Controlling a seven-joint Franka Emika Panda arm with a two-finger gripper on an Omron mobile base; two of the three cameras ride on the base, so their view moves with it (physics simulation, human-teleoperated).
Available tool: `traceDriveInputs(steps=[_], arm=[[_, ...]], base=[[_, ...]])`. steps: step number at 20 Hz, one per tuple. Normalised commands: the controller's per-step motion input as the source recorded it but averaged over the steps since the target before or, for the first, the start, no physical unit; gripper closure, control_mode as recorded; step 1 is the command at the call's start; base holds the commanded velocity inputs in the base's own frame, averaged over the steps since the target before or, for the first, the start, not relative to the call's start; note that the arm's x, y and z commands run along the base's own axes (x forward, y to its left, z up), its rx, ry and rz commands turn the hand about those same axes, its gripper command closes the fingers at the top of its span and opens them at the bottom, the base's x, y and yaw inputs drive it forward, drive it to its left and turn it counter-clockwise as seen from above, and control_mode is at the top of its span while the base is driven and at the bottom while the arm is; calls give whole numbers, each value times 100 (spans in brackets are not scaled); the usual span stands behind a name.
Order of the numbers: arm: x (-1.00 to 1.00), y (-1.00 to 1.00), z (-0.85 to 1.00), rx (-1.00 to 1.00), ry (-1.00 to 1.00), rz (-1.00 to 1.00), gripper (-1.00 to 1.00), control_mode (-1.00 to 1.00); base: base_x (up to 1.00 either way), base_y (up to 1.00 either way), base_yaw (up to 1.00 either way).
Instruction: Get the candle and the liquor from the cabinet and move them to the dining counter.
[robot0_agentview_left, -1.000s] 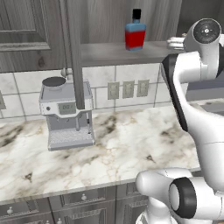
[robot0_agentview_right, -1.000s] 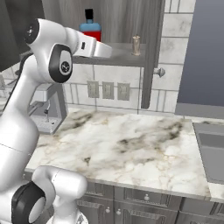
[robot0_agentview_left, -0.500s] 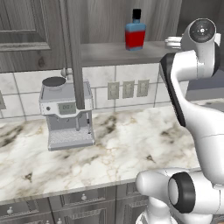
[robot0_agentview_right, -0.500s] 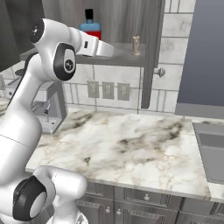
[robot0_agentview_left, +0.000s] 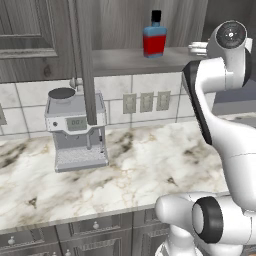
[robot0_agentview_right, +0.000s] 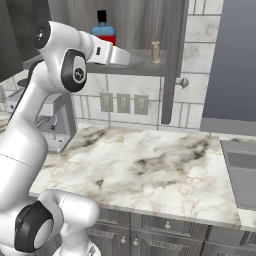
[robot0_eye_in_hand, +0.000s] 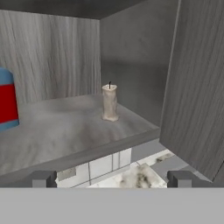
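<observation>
Arm raised, forearm steep, gripper (robot0_eye_in_hand: 112, 178) at the cabinet (robot0_agentview_right: 172, 45) shelf edge, jaws spread wide, empty. Candle (robot0_eye_in_hand: 109, 103) upright on shelf ahead; liquor (robot0_agentview_left: 154, 39) upright farther left.

Both base views look forward and down over the marble worktop (robot0_agentview_left: 125, 170) from behind the arm, left and right, sharing the open cabinet (robot0_agentview_right: 145, 67) shelf at frame top. The hand view sits close, level with that shelf, facing in.
</observation>
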Motion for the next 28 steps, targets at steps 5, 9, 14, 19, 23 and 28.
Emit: traceDriveInputs(steps=[5, 9, 14, 19, 23, 28], arm=[[0, -6, 0, 0, 0, 0, -100, -100], [1, -13, 0, 0, 0, 0, -100, -100], [3, -9, 0, 0, 0, 0, -100, -100], [12, -12, 0, 0, 0, 0, -100, -100], [19, -15, 0, 0, 0, 0, -100, -100], [29, -9, 0, 0, 0, 0, -100, -100]], base=[[0, 0, 0], [0, 0, 0], [0, 0, 0], [0, 0, 0], [0, 0, 0], [0, 0, 0]])
